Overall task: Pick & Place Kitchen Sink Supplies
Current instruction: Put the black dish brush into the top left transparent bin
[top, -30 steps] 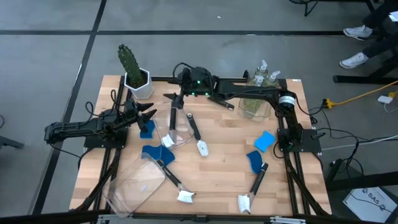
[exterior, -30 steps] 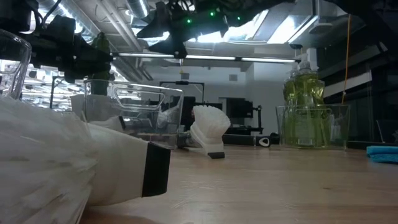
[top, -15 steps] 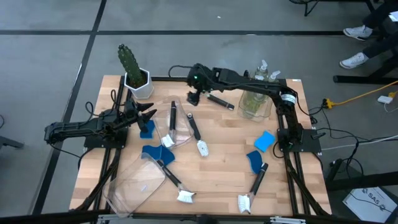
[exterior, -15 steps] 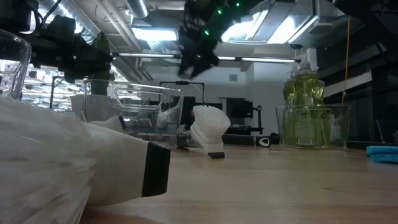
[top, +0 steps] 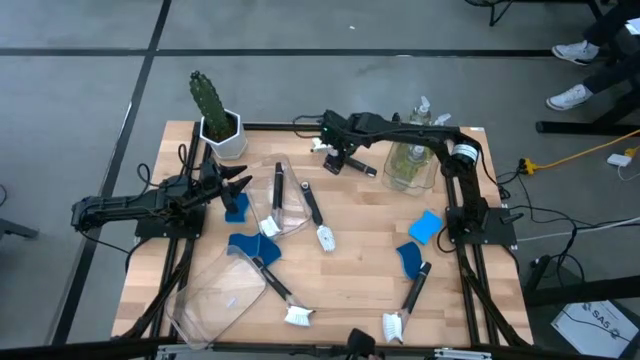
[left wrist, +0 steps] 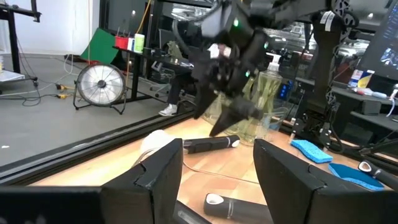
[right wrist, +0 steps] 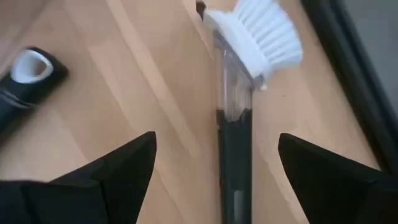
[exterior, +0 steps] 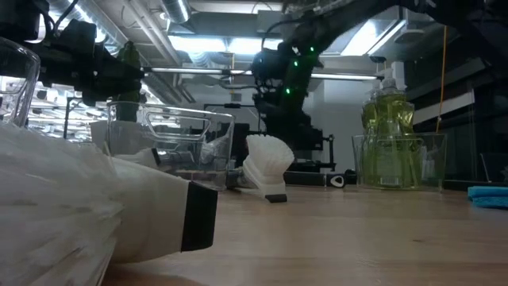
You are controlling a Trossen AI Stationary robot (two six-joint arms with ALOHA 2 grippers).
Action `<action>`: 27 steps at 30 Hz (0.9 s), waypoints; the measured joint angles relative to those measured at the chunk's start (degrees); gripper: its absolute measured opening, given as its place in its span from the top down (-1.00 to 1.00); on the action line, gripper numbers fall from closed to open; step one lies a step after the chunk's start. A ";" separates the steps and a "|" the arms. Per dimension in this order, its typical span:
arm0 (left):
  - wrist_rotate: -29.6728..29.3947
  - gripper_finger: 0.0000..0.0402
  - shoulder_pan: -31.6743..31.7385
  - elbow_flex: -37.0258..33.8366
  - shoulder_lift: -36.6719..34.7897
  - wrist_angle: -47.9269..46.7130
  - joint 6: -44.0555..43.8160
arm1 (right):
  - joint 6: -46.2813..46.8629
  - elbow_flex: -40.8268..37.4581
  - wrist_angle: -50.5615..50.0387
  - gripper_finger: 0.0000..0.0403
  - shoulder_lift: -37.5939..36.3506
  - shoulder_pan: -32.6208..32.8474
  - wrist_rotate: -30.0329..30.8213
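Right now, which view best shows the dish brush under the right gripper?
The right wrist view: the dish brush fills the picture, white head and black handle clear between the open fingers. The high view shows it small beneath the right gripper. The left wrist view catches its handle and white head; the low view does not clearly show it.

Bare wood mid-table (top: 365, 225), clear bin (top: 408, 170) with soap bottles beside right claw (top: 338, 160), cactus (top: 208, 100) at far-left corner

A dish brush (right wrist: 235, 118) runs off the right wrist view's edge, its handle end cut away. In the low view, a blurred white brush head (exterior: 55, 206) fills the near corner, hiding much of the counter (exterior: 357, 238) behind it.
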 joint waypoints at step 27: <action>0.01 0.05 0.01 0.00 0.02 0.00 0.01 | 9.45 -16.97 13.87 0.46 -0.04 -1.93 -9.87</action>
